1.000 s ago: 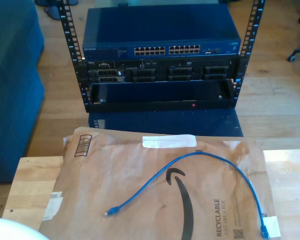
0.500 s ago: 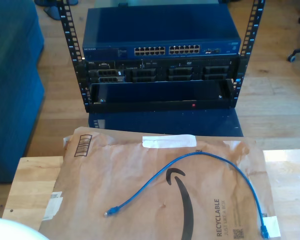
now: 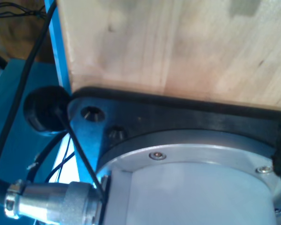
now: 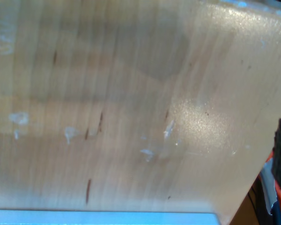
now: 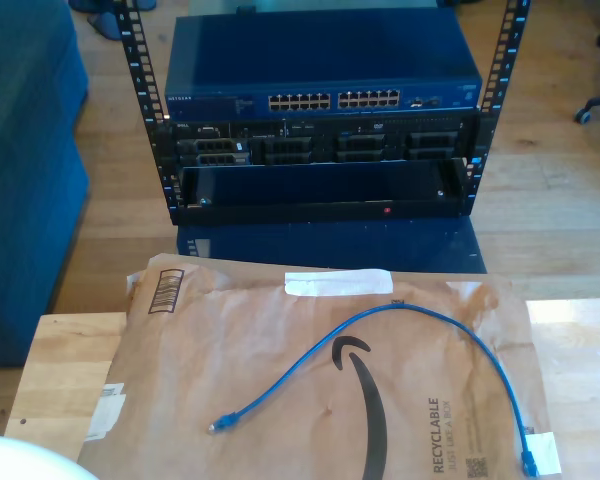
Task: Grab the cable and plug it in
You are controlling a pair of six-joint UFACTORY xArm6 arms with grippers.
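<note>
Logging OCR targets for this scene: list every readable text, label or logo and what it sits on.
"RECYCLABLE" and "JUST LIKE A BOX": brown paper mailer, beside its printed smile-arrow logo.
Barcode label and QR code on the mailer: unreadable.
White lettering on the blue switch: too small.
Server panel labels: blurred.

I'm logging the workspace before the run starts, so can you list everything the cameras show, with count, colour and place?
Cable: one, bright blue, lying in an arc on the paper mailer, a plug at each end.
Paper mailer: one, brown, flat across the wooden table.
Wooden table: one, light wood, in the foreground of the exterior view.
Network switch: one, dark blue, top of the rack, a row of ports on its front.
Rack: one, black rails, behind the table, darker units below the switch.
Blue furniture: one, at the exterior view's left.
Metal connector: one, silver, with black leads, beside a robot base flange in the first wrist view.
</note>
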